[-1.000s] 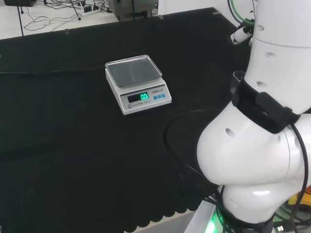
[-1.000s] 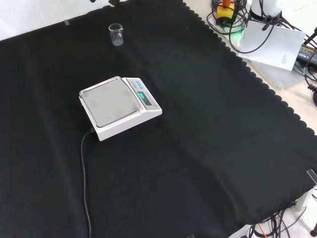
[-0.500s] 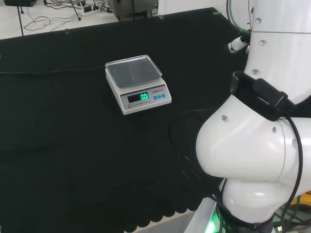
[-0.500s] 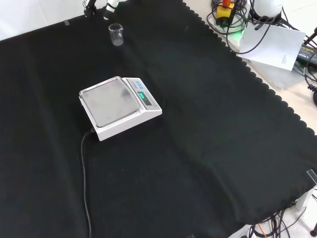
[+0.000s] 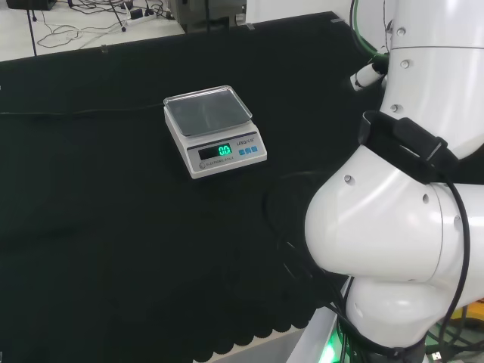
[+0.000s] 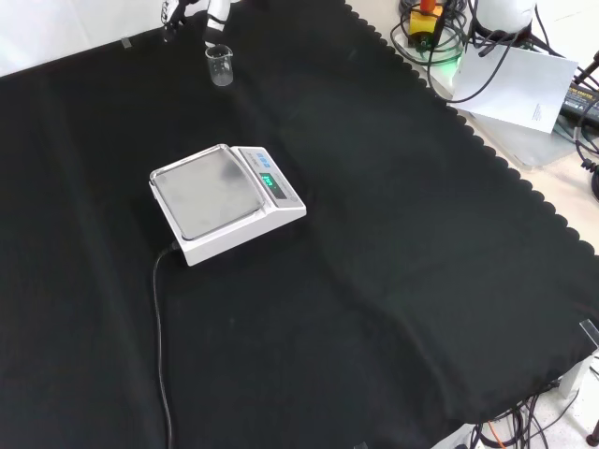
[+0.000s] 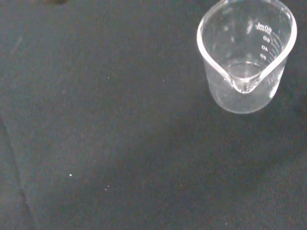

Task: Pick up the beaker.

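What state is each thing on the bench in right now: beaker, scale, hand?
Small clear glass beaker: upright on the black cloth, empty, not gripped.
White electronic scale: switched on, green display lit, steel pan bare.
Black and white hand: just above and behind the beaker in the front view; whether its fingers are open or curled, cannot tell.
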